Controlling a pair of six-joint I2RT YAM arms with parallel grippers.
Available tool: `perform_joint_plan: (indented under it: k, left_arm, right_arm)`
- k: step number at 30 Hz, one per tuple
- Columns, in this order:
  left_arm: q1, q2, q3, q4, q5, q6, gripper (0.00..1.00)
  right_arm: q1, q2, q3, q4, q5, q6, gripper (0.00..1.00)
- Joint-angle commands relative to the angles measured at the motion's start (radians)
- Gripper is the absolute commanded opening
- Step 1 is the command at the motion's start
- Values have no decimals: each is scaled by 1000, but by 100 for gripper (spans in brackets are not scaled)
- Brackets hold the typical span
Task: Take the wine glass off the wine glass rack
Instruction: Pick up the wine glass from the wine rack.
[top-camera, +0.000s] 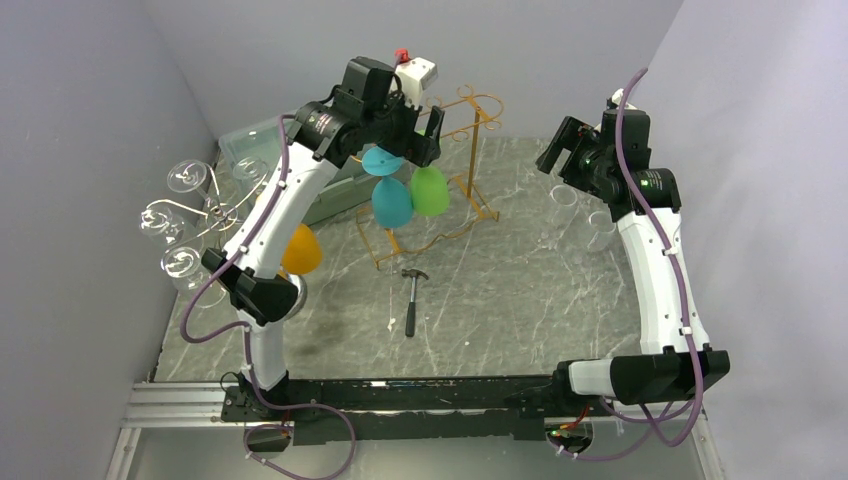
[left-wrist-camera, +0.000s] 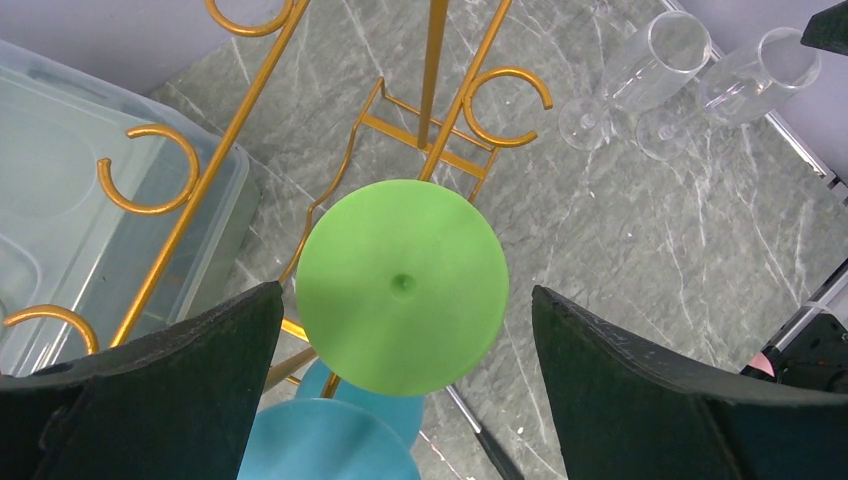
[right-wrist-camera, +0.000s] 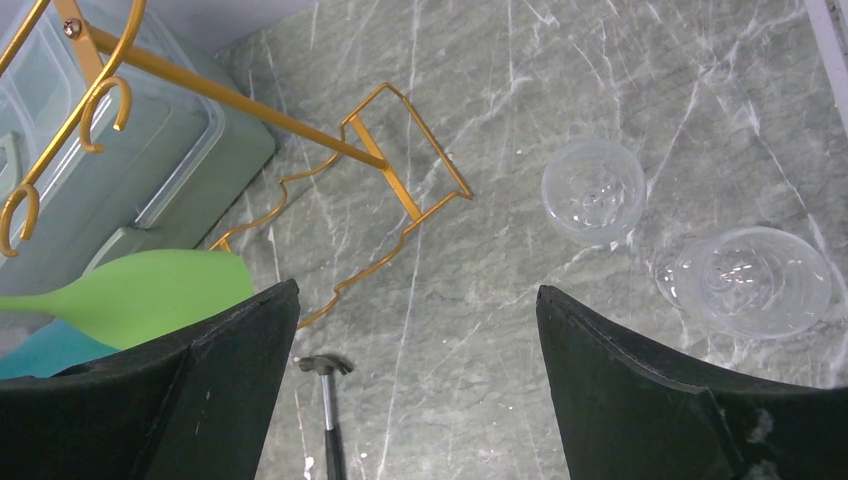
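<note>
Top view: the left pincer (top-camera: 428, 135) sits upper centre over the gold wire wine glass rack (top-camera: 473, 150). It is directly above the green plastic wine glass (top-camera: 430, 190), which hangs bowl-down from a rack arm. A teal plastic glass (top-camera: 392, 202) hangs just left of it. The right pincer (top-camera: 556, 152) is upper right, well apart from the rack, probably parked out of the way.

Left wrist view: the green glass's round foot fills the centre with a gold rail beneath it, so the glass is not yet off the rack. The black fingers (left-wrist-camera: 190, 370) are spread either side, released and not touching. Likely lined up to clamp the foot and slide it off.

Right wrist view: the right pincer is spread wide, holding nothing, over the grey marbled desk (right-wrist-camera: 500, 120). Two clear wine glasses stand at right.
</note>
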Motion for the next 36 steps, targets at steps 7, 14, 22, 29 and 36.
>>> perform_joint_plan:
  k: [7,14,22,29,36]
  left_arm:
    - [12,10,50,9,63,-33,100]
    - [18,6,42,10,61,-46,95]
    - [19,15,44,3,69,-53,95]
    - [19,17,35,9,81,-63,92]
    - [19,5,30,22,84,-68,81]
  right_arm:
    - [1,-27,-5,49,-9,-11,91]
    - [0,-23,-2,49,-9,-12,91]
    - [0,-21,2,50,-12,-13,91]
    - [1,-31,-14,60,-11,-10,91]
    - [1,-40,-29,67,-11,-7,90]
